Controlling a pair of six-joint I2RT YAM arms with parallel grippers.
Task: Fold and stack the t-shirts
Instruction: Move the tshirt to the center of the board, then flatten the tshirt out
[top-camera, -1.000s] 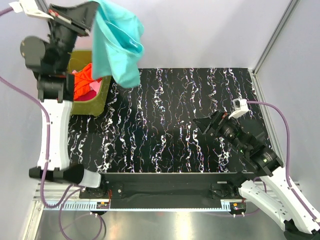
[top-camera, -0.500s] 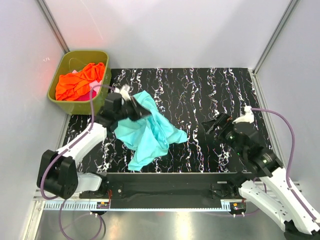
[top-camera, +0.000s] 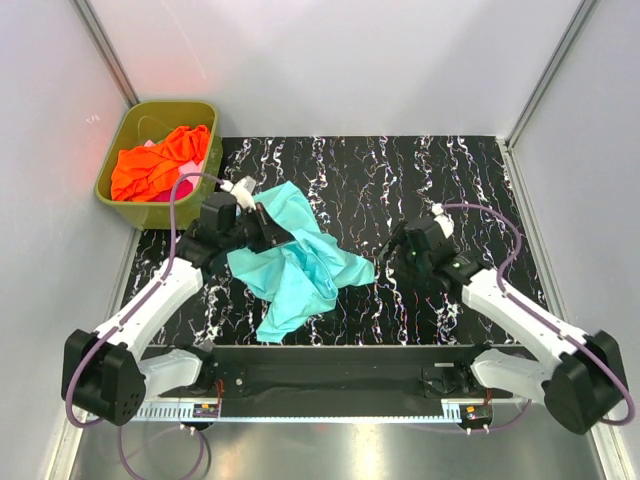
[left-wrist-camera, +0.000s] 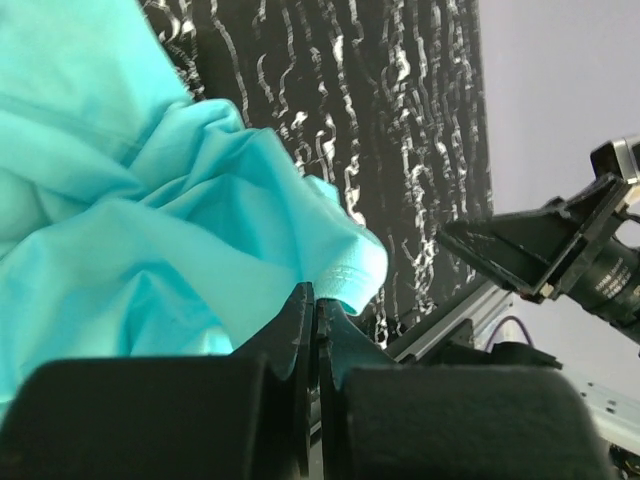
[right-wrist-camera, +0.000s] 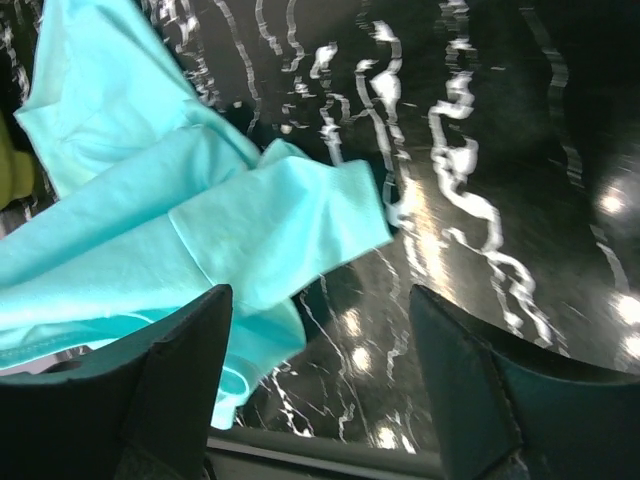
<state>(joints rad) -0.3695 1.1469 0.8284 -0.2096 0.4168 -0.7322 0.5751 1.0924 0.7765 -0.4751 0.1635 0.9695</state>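
Note:
The teal t-shirt (top-camera: 300, 268) lies crumpled on the black marbled table, left of centre. My left gripper (top-camera: 274, 231) is shut on its upper edge; in the left wrist view the closed fingertips (left-wrist-camera: 311, 300) pinch a fold of the teal cloth (left-wrist-camera: 150, 200). My right gripper (top-camera: 394, 250) is open and empty, just right of the shirt's sleeve. In the right wrist view it (right-wrist-camera: 320, 335) hovers over bare table beside the teal cloth (right-wrist-camera: 200, 220). The orange t-shirt (top-camera: 160, 162) lies in the olive tub, with a bit of pink cloth (top-camera: 160, 196) under it.
The olive-green tub (top-camera: 205, 160) stands at the table's far left corner. Grey walls close the left, back and right sides. The table's (top-camera: 450, 180) right half holds only the right arm. The table's front rail (top-camera: 330, 360) runs along the near edge.
My left arm brought the teal shirt down from high over the tub onto the table. My right arm has swung left towards the shirt's sleeve.

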